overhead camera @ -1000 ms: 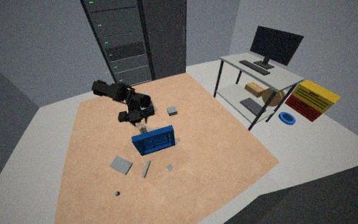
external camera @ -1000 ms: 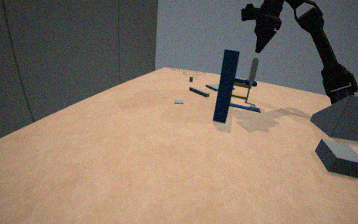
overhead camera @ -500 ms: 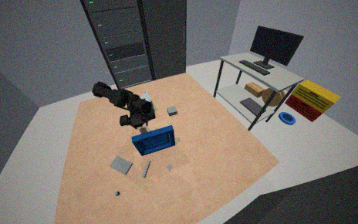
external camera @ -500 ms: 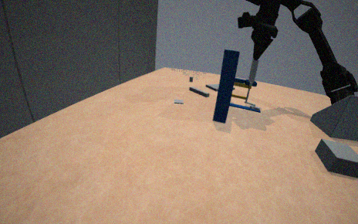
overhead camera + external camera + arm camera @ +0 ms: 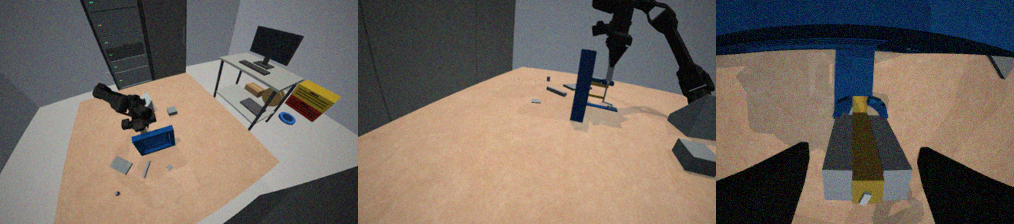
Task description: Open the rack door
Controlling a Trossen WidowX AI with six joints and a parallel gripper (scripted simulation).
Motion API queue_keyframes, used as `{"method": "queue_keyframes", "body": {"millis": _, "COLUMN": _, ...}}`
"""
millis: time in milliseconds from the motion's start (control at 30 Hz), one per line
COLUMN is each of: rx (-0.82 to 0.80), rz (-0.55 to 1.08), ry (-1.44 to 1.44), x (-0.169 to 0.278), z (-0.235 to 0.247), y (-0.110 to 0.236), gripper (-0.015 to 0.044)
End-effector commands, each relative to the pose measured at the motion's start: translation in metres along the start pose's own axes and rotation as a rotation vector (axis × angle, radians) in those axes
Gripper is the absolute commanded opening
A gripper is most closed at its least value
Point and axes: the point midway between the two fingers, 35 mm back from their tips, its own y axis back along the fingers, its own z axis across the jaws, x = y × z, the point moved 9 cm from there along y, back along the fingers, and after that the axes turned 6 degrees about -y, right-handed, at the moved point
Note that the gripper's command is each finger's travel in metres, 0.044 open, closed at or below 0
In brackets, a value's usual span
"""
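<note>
The blue door and frame point(image 5: 153, 133) point(image 5: 583, 85) point(image 5: 866, 15) stand upright on the table; the door's own angle cannot be told apart from the frame. The upright handle point(image 5: 609, 76) point(image 5: 867, 145) has grey sides around a yellow core and stands off the blue structure on blue and yellow bars. My gripper point(image 5: 611, 66) point(image 5: 864, 153) points down over the handle. Its black fingers are open, one on each side of the handle, with a visible gap on both sides. In the top view the arm hides most of the handle.
On the table point(image 5: 216, 154), a flat grey plate point(image 5: 121, 165), a thin grey bar point(image 5: 146, 169), a small grey tile point(image 5: 170, 167) and a small dark piece point(image 5: 117, 193) lie on the blue frame's far side from the arm. A grey block point(image 5: 172, 111) point(image 5: 695, 156) lies near the arm's base.
</note>
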Motion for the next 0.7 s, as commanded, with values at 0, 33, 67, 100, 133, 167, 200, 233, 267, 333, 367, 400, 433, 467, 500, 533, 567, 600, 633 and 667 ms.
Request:
{"method": "queue_keyframes", "body": {"millis": 0, "rx": -0.004, "rz": 0.02, "ry": 0.013, "x": -0.001, "z": 0.0, "y": -0.008, "gripper": 0.0291}}
{"method": "queue_keyframes", "body": {"millis": 33, "rx": -0.005, "rz": 0.023, "ry": 0.015, "x": -0.001, "z": 0.0, "y": -0.01, "gripper": 0.0291}}
{"method": "queue_keyframes", "body": {"millis": 67, "rx": -0.005, "rz": 0.026, "ry": 0.016, "x": -0.001, "z": 0.0, "y": -0.011, "gripper": 0.0291}}
{"method": "queue_keyframes", "body": {"millis": 100, "rx": -0.005, "rz": 0.029, "ry": 0.018, "x": -0.001, "z": 0.0, "y": -0.013, "gripper": 0.0291}}
{"method": "queue_keyframes", "body": {"millis": 133, "rx": -0.006, "rz": 0.033, "ry": 0.019, "x": -0.002, "z": 0.0, "y": -0.015, "gripper": 0.0291}}
{"method": "queue_keyframes", "body": {"millis": 167, "rx": -0.006, "rz": 0.036, "ry": 0.021, "x": -0.002, "z": 0.0, "y": -0.016, "gripper": 0.0291}}
{"method": "queue_keyframes", "body": {"millis": 200, "rx": -0.007, "rz": 0.039, "ry": 0.023, "x": -0.002, "z": -0.001, "y": -0.018, "gripper": 0.0291}}
{"method": "queue_keyframes", "body": {"millis": 233, "rx": -0.007, "rz": 0.041, "ry": 0.024, "x": -0.002, "z": -0.001, "y": -0.019, "gripper": 0.0291}}
{"method": "queue_keyframes", "body": {"millis": 267, "rx": -0.007, "rz": 0.043, "ry": 0.025, "x": -0.002, "z": -0.001, "y": -0.02, "gripper": 0.0291}}
{"method": "queue_keyframes", "body": {"millis": 333, "rx": -0.007, "rz": 0.043, "ry": 0.025, "x": -0.002, "z": -0.001, "y": -0.02, "gripper": 0.0265}}
{"method": "queue_keyframes", "body": {"millis": 367, "rx": -0.007, "rz": 0.043, "ry": 0.025, "x": -0.002, "z": -0.001, "y": -0.02, "gripper": 0.0239}}
{"method": "queue_keyframes", "body": {"millis": 400, "rx": -0.007, "rz": 0.043, "ry": 0.025, "x": -0.002, "z": -0.001, "y": -0.02, "gripper": 0.0213}}
{"method": "queue_keyframes", "body": {"millis": 433, "rx": -0.007, "rz": 0.043, "ry": 0.025, "x": -0.002, "z": -0.001, "y": -0.02, "gripper": 0.0186}}
{"method": "queue_keyframes", "body": {"millis": 467, "rx": -0.007, "rz": 0.043, "ry": 0.025, "x": -0.002, "z": -0.001, "y": -0.02, "gripper": 0.016}}
{"method": "queue_keyframes", "body": {"millis": 500, "rx": -0.007, "rz": 0.043, "ry": 0.025, "x": -0.002, "z": -0.001, "y": -0.02, "gripper": 0.0134}}
{"method": "queue_keyframes", "body": {"millis": 533, "rx": -0.007, "rz": 0.043, "ry": 0.025, "x": -0.002, "z": -0.001, "y": -0.02, "gripper": 0.0108}}
{"method": "queue_keyframes", "body": {"millis": 567, "rx": -0.007, "rz": 0.043, "ry": 0.025, "x": -0.002, "z": -0.001, "y": -0.02, "gripper": 0.0101}}
{"method": "queue_keyframes", "body": {"millis": 600, "rx": -0.007, "rz": 0.043, "ry": 0.025, "x": -0.002, "z": -0.001, "y": -0.02, "gripper": 0.0094}}
{"method": "queue_keyframes", "body": {"millis": 633, "rx": -0.007, "rz": 0.043, "ry": 0.025, "x": -0.002, "z": -0.001, "y": -0.02, "gripper": 0.0088}}
{"method": "queue_keyframes", "body": {"millis": 667, "rx": -0.007, "rz": 0.043, "ry": 0.025, "x": -0.002, "z": -0.001, "y": -0.02, "gripper": 0.0081}}
